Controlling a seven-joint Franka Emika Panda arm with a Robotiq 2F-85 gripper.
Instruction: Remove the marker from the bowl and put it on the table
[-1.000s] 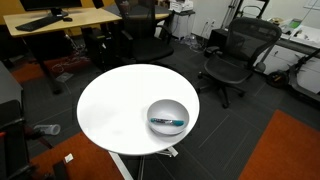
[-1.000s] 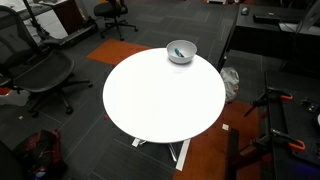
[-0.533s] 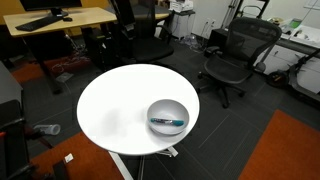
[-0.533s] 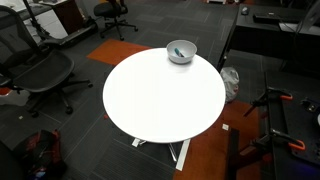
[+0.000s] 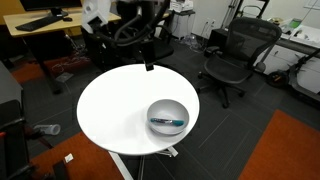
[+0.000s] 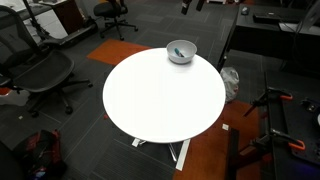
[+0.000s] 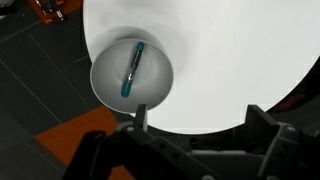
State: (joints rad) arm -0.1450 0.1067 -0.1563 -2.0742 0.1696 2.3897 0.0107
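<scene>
Plainly, the marker (image 7: 133, 70) lies in the bowl (image 7: 105, 88), at the upper left of the wrist view. It is a thin stick, dark along most of its length with teal ends, slanting across the bottom and somewhat shorter than the bowl is wide. The bowl is white and, in an exterior view, sits at the lower right of the white table (image 5: 115, 105), near its edge. The gripper (image 7: 200, 128) shows along the bottom of the wrist view, jaws spread wide with nothing between them, well apart from the bowl.

We judge the grasp not yet begun. We see three risks. A finger catching the rim could shove the light bowl toward the table's edge. The round marker could roll on the curved, slick bottom as the jaws close. Jaws set along its length rather than across it would miss.
</scene>
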